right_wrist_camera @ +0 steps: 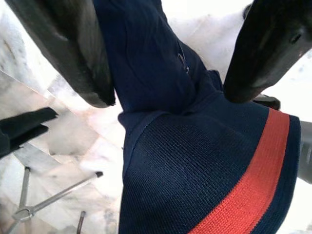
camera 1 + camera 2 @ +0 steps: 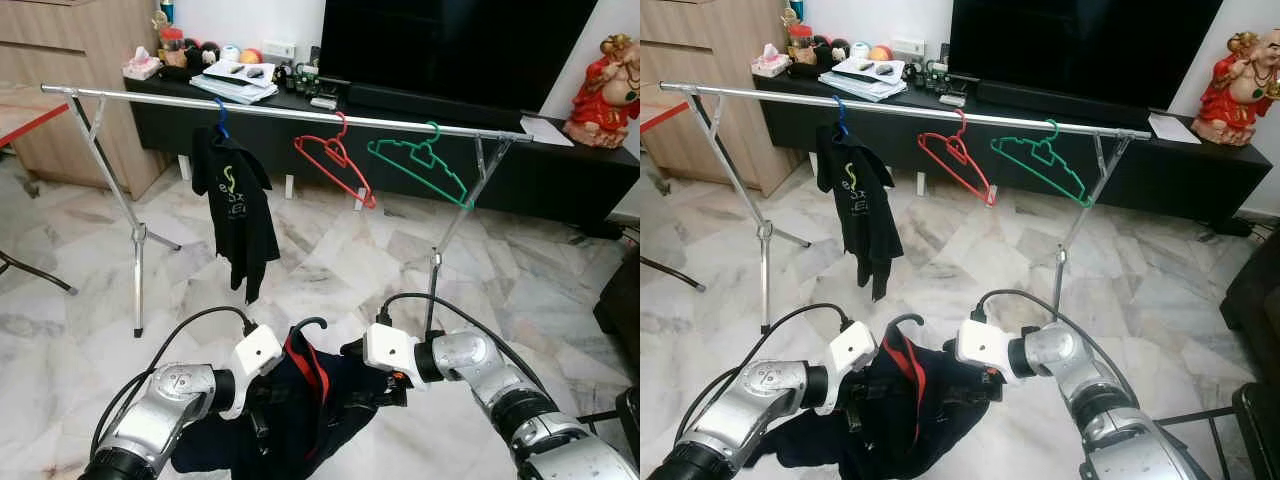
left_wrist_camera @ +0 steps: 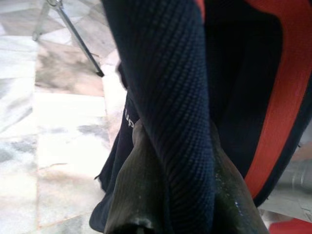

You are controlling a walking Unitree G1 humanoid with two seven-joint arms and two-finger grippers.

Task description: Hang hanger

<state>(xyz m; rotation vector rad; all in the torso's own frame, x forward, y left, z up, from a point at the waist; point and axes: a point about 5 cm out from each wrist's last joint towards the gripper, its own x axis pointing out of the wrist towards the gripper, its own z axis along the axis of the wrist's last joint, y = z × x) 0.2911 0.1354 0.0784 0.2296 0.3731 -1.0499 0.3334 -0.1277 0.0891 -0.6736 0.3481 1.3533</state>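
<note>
One silver clothes rail (image 2: 280,110) across the room, on two crossed leg frames over marble floor (image 2: 330,250). Three hangers on the rail: one blue hanger (image 2: 220,118) near the left end, carrying a black shirt (image 2: 236,205); one red hanger (image 2: 338,160) near the middle, bare; one green hanger (image 2: 420,165) close to the right end, bare. Below, between the two arms, one dark navy garment (image 2: 310,400) with a red stripe, on a black hanger hook (image 2: 306,324) pointing up. Left gripper (image 3: 165,165) closed tight on a fold of the navy garment. Right gripper (image 1: 165,63) spread wide, the garment between its two fingers (image 1: 73,53), not pinched. Behind the rail, one black TV bench (image 2: 560,170) with one red figurine (image 2: 605,90).
</note>
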